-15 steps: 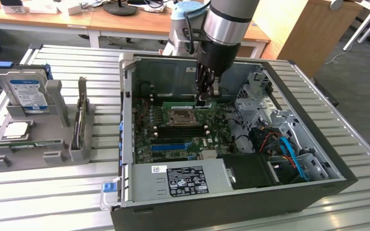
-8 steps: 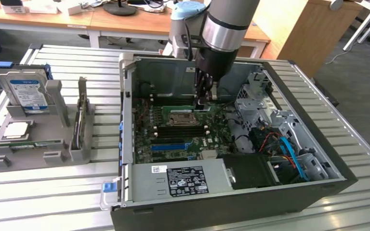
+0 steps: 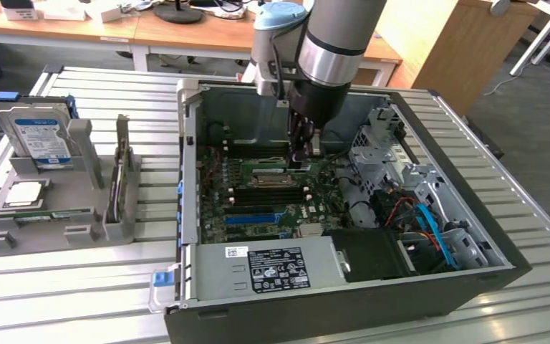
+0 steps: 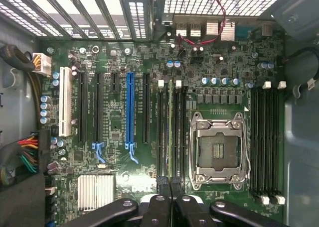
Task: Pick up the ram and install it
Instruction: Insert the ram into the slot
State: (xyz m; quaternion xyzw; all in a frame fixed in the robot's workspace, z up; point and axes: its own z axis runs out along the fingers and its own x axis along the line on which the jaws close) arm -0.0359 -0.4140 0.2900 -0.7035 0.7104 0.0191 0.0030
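**A:** Black claw (image 4: 171, 188), jaws pinched narrow on the ram (image 4: 171, 132), a thin green board seen edge-on.

**B:** Where does the ram stand?

**A:** Upright along a black memory slot, beside the CPU socket (image 4: 218, 150) with its shiny steel frame, on the dark green motherboard (image 4: 114, 132). Whether it is fully seated I cannot tell.

**B:** Other shapes there?

**A:** One long blue slot (image 4: 130, 107), one white slot (image 4: 65, 105), and a finned silver heatsink (image 4: 95, 191).

**B:** And from outside?

**A:** The exterior view adds the open metal case (image 3: 351, 312) on a slatted table (image 3: 65, 301), with the arm reaching down into it. On that view's left a grey holder (image 3: 55, 240) carries a hard drive (image 3: 36, 132) and a square silver processor (image 3: 25, 193).

**B:** Any writing?

**A:** There are labels on the drive and on the power supply (image 3: 275, 266), but the print is too small to read.
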